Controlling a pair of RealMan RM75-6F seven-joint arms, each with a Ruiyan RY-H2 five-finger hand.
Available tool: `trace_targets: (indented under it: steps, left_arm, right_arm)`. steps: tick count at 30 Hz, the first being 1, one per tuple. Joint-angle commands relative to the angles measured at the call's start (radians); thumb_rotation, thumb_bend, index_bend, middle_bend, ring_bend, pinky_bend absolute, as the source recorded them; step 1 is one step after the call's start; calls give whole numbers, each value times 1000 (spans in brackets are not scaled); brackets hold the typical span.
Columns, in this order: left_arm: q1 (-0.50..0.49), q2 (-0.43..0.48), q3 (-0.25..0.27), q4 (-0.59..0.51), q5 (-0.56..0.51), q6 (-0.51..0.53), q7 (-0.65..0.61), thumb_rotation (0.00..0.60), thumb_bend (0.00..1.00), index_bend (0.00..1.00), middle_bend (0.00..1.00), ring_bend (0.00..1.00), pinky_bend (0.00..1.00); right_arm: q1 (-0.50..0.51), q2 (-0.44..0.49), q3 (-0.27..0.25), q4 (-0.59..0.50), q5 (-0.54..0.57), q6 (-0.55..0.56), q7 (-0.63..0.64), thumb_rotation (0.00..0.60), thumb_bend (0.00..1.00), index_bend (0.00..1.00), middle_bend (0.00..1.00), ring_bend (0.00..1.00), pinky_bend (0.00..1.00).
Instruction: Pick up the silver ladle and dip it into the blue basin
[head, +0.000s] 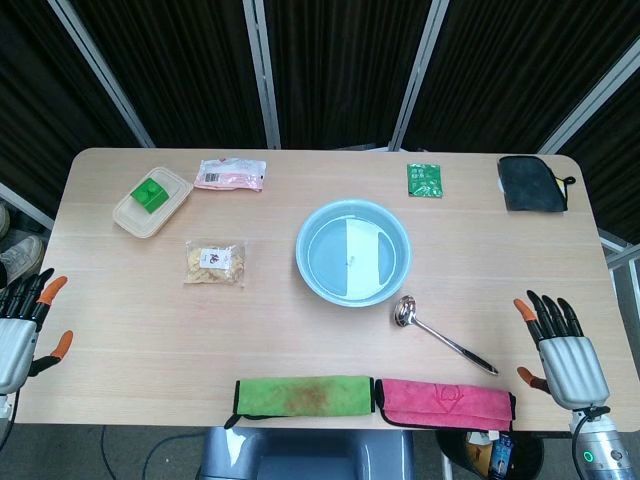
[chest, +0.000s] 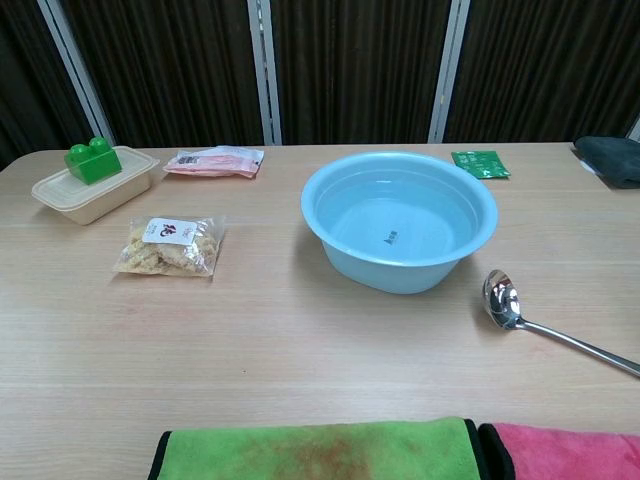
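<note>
From the head view, the shiny silver metal ladle (head: 441, 331) lies flat on the pale wooden table (head: 150, 330), bowl just beside the round light-blue plastic basin (head: 353, 251), its slim handle running diagonally toward the right hand (head: 560, 348). Both that hand and the left hand (head: 25, 325) rest released, fingers spread. In the chest view, the ladle's bowl faces up, handle trailing right; neither hand shows.

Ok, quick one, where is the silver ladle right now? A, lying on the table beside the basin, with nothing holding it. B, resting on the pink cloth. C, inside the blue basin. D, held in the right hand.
A: the silver ladle lies flat on the table, bowl end near the blue basin, while the right hand sits apart from it, holding nothing.
</note>
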Motion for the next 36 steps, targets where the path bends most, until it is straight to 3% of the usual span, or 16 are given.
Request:
trace_targets:
  steps: [1,8,15,19,24,31,36]
  left_arm:
    - [-4,-5,-3,4,-8,-9,4,600,375,77,0,0,0]
    - [-11,-6,-7,-1,-17,-22,5,600,375,68,0,0,0]
    - [-4,22,1,-16,-1,-9,-31,600,374,55,0,0,0]
    - [1,20,0,-26,24,23,-29,600,376,51,0,0,0]
    - [-21,29,5,-32,-8,-50,-22,600,375,51,0,0,0]
    - [-45,22,0,-36,-19,-89,-22,600,375,51,0,0,0]
    - [-44,23,-6,-38,-29,-84,-31,600,375,50,0,0,0]
  right_arm:
    - [2,-1,5,2,12,-6,-3,600,52,0,0,0,0]
    - [7,-18,2,35,-36,22,39,600,52,18,0,0,0]
    - [32,-55,-6,86,-84,18,132,600,90,245,0,0,0]
    - [61,-68,-18,97,-78,-53,101,600,168,322,0,0,0]
    - [119,-80,-26,101,-48,-182,147,600,223,405,0,0,0]
    - [164,-139,3,179,69,-314,185,600,231,410,0,0,0]
    - [177,-198,25,258,101,-322,195,600,230,406,0,0,0]
